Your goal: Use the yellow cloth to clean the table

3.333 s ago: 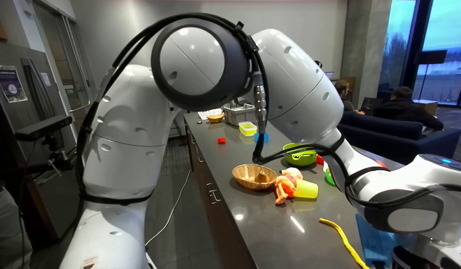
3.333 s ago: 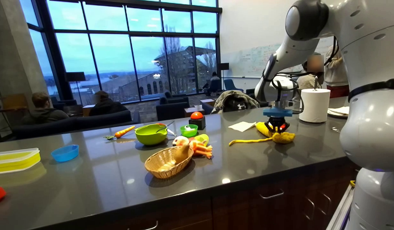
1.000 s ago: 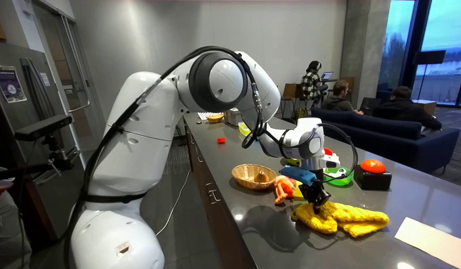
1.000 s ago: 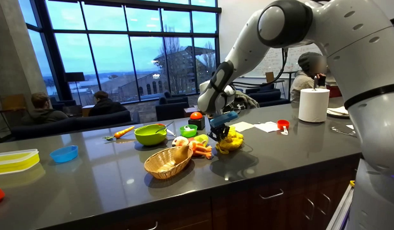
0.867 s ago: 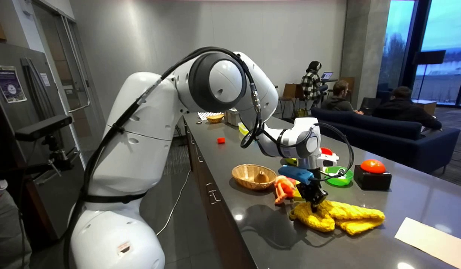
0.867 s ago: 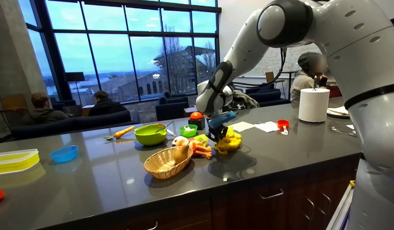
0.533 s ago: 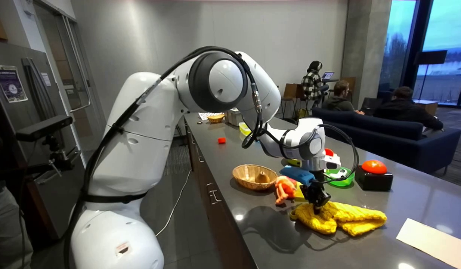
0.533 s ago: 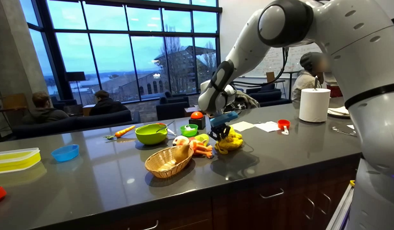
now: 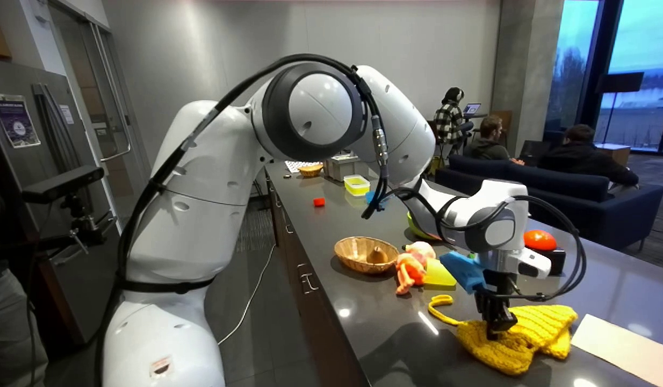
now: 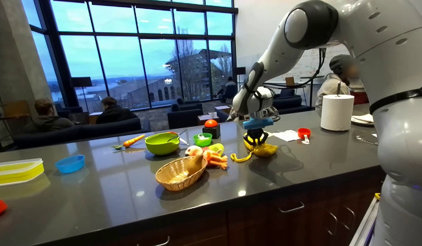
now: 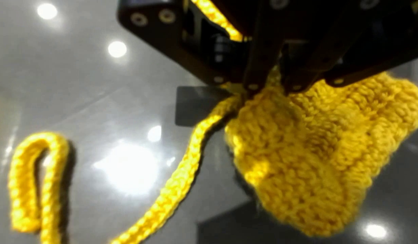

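Observation:
The yellow cloth (image 9: 541, 325) lies bunched on the dark grey table (image 10: 111, 194) in both exterior views. My gripper (image 9: 495, 333) points down and is shut on a pinched fold of the cloth. In the wrist view the cloth (image 11: 297, 169) spreads out below the dark fingers (image 11: 253, 74), whose tips are sunk in the knit. A thin yellow strand (image 11: 175, 189) trails from it across the glossy top, curling into a loop end at the left of that view.
An orange toy (image 10: 214, 159), a wicker basket (image 10: 178, 171) and a green bowl (image 10: 162, 143) stand near the cloth. The red-topped button box (image 10: 211, 130) is behind. A pale sheet (image 9: 627, 349), red cup (image 10: 303, 132) and paper roll (image 10: 337, 112) lie on another side.
Over the last half second my gripper has dragged the cloth away from the orange toy, back towards the pale sheet. Before that it had come from beside the paper roll towards the toy.

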{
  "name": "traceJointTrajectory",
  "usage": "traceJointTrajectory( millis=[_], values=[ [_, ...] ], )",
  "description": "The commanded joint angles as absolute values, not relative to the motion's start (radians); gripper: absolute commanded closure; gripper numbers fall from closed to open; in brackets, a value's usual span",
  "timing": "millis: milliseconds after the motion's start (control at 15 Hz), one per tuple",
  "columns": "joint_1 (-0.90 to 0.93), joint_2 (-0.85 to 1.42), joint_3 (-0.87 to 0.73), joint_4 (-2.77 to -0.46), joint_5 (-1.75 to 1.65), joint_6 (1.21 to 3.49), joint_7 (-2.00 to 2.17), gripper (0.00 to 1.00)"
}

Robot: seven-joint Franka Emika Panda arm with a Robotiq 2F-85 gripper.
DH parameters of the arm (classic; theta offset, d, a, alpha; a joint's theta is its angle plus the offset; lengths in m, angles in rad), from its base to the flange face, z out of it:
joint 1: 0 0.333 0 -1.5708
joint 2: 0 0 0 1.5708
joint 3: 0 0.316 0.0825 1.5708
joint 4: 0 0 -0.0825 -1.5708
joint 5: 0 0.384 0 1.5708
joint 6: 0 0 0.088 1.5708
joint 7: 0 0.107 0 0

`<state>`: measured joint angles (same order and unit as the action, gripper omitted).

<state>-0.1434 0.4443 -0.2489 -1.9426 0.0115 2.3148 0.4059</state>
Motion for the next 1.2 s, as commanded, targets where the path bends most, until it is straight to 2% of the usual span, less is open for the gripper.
traceJointTrajectory(
  millis=[0, 1133],
  values=[
    [-0.217, 0.487, -0.286, -2.002, 0.068, 2.339, 0.417, 1.00],
    [-0.468, 0.523, -0.360, -1.970, 0.386, 2.147, 0.399, 1.00]
  ],
)
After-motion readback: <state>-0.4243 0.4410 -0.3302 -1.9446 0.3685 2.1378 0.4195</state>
